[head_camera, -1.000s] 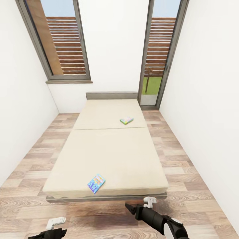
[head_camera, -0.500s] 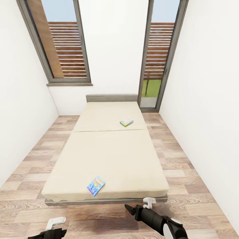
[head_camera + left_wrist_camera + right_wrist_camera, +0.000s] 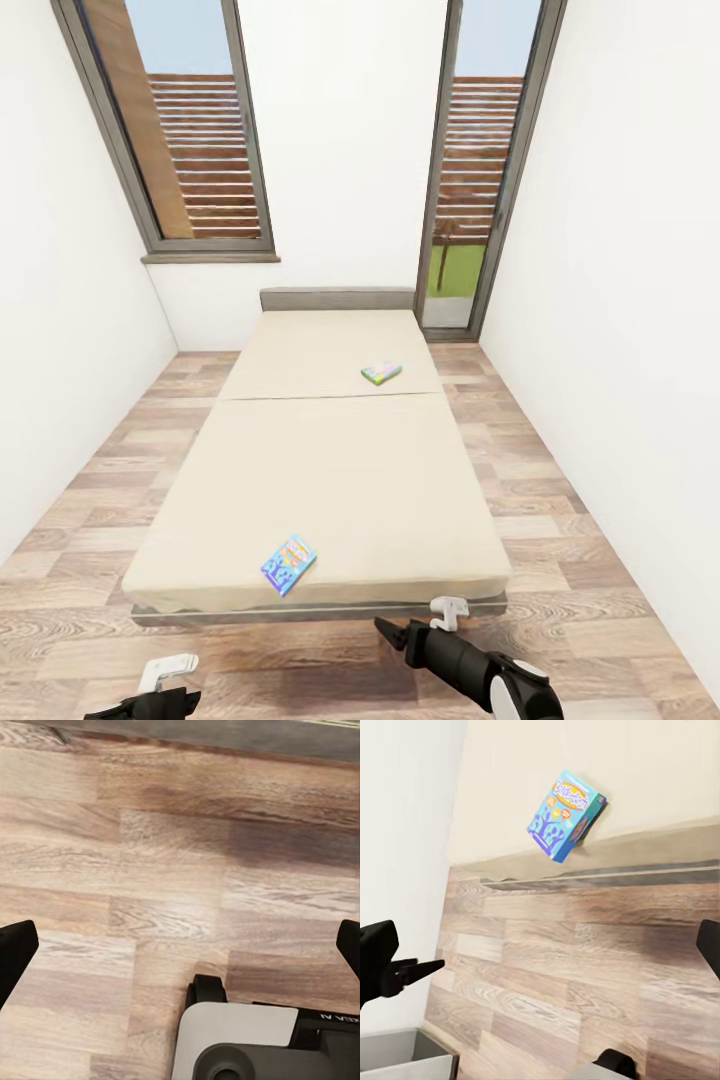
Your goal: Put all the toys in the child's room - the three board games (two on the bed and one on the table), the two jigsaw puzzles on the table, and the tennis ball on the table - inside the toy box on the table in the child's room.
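Blue game box (image 3: 288, 563): lies near the bed (image 3: 330, 480) foot edge; you roll closer, then reach
Right gripper (image 3: 392, 632): jaws wide open, empty
Left gripper (image 3: 180, 945): jaws open, empty

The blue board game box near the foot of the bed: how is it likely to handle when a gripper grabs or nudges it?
The blue board game box looks like a flat, stiff box, so it probably keeps its shape and is light. Lying flat on the soft beige mattress, it cannot roll and would likely slide when nudged. Being close to the bed's foot edge, a push that way might drop it onto the floor.
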Controlling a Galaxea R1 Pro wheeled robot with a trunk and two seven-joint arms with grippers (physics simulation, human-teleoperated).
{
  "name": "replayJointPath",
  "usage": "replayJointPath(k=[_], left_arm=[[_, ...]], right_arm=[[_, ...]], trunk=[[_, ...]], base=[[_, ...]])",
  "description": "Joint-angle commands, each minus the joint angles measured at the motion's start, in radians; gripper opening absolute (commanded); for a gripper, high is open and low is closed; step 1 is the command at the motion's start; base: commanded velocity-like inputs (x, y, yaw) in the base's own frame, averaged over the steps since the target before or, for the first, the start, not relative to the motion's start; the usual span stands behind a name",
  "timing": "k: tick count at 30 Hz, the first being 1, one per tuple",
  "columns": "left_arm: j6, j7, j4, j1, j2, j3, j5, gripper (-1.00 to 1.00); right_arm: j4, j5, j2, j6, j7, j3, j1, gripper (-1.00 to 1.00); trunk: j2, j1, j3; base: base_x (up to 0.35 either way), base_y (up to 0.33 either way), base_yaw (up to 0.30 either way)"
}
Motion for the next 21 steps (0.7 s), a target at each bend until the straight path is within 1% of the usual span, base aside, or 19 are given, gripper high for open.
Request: replayJointPath(k=[1,14,21], left_arm=[[0.001,-0.004,0.000,-0.001,0.000,0.008,-0.009,1.00],[0.001,-0.004,0.000,-0.001,0.000,0.008,-0.008,1.00],[0.001,-0.004,0.000,-0.001,0.000,0.008,-0.009,1.00]], right_arm=[[0.000,-0.009,0.001,0.008,-0.001,0.000,0.000,1.00],[0.066,-0.008,0.004,0.008,-0.006,-0.001,0.000,1.00],[0.072,-0.013,0.003,0.008,-0.010,-0.008,0.000,1.00]], trunk=[[-0.009,0.004,-0.005],[-0.100,0.054,-0.045],[-0.149,0.081,-0.067]], base=[[0.000,0.000,0.000],[0.000,0.000,0.000],[0.000,0.000,0.000]])
